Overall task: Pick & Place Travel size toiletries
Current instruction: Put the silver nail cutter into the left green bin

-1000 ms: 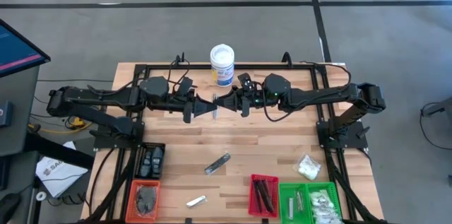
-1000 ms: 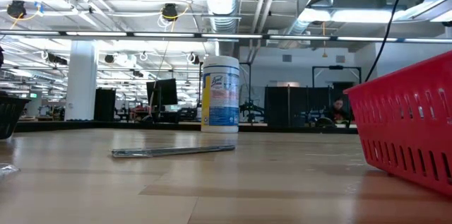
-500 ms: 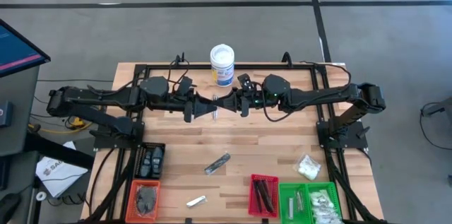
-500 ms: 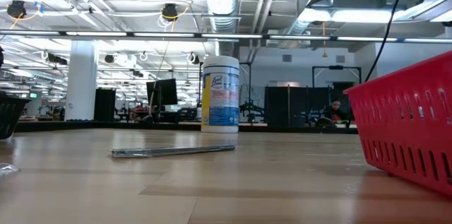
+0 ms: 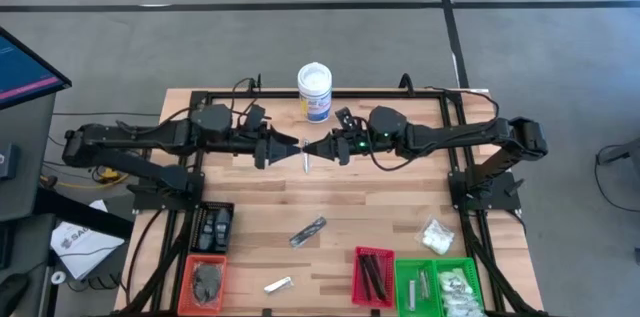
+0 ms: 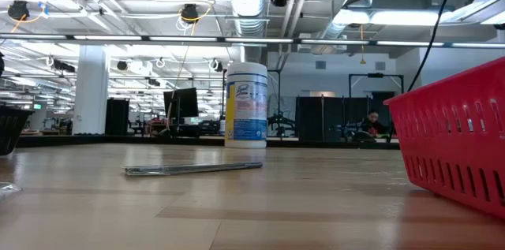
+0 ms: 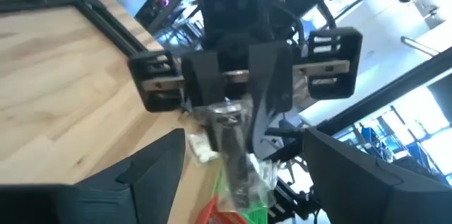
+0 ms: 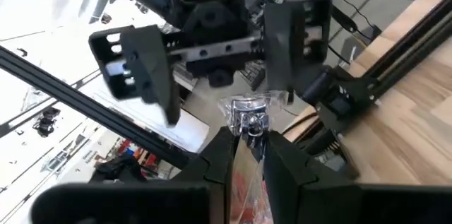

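Both arms met in mid-air just in front of the white tub (image 5: 314,91), above the wooden table (image 5: 380,217). The right gripper (image 5: 312,149) was pinched on a slim silvery packet (image 5: 305,161), its fingers (image 8: 220,155) pressed against the packet's sides in the right wrist view. The left gripper (image 5: 290,144) faced it from just beside the packet with its fingers (image 7: 148,90) spread wide and touching nothing. This looked like a hand-over, with the right gripper now the sole holder. To do the step well, the left arm should draw straight back from the tub area without brushing the packet, and the right arm should keep a firm pinch while carrying it toward the green tray (image 5: 410,292), well away from the tub at the table's far edge.
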{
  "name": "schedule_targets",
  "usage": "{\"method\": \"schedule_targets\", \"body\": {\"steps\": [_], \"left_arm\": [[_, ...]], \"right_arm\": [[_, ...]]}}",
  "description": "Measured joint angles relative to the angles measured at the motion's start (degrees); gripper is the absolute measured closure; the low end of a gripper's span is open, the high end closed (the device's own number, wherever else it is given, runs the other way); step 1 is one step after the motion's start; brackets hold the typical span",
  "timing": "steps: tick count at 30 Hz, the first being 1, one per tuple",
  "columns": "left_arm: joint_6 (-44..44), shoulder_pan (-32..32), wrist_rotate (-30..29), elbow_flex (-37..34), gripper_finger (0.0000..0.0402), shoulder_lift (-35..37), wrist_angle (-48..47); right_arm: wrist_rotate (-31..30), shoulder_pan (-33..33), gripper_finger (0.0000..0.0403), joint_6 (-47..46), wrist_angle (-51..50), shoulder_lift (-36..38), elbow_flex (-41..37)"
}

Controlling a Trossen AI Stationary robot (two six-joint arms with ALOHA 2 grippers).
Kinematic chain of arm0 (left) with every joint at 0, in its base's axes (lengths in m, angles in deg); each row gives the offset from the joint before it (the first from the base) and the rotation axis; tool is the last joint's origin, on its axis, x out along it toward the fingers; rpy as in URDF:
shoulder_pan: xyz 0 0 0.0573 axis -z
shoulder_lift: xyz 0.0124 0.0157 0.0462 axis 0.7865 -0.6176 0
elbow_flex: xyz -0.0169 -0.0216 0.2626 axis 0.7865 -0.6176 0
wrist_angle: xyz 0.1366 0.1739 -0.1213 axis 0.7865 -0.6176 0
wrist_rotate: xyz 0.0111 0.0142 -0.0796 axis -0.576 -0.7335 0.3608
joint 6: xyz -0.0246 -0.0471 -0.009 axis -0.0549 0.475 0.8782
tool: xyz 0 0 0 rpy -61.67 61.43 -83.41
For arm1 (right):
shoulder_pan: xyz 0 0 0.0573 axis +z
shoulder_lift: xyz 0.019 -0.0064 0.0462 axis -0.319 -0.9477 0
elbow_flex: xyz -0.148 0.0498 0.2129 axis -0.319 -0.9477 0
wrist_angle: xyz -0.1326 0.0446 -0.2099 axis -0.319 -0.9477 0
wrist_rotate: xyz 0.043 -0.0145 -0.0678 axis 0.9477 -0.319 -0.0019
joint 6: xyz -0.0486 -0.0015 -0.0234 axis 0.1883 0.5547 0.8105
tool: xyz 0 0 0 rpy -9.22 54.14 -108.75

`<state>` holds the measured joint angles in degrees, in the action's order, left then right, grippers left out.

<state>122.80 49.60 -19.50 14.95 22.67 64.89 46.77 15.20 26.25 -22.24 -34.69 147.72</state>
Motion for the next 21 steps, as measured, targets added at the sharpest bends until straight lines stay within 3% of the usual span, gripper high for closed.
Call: {"method": "schedule_targets", "body": {"steps": [11,21], "left_arm": [[-0.17,-1.55,-0.2,0.0,0.0124,2.69,-5.29],[-0.22,-1.53,-0.2,0.0,0.0128,2.73,-6.2]], "right_arm": [[-0.77,0.61,0.0357,0.24,-14.1,6.57,0.02],[-8.9,6.32,0.0356,-2.47,-25.02,10.52,0.01]]}}
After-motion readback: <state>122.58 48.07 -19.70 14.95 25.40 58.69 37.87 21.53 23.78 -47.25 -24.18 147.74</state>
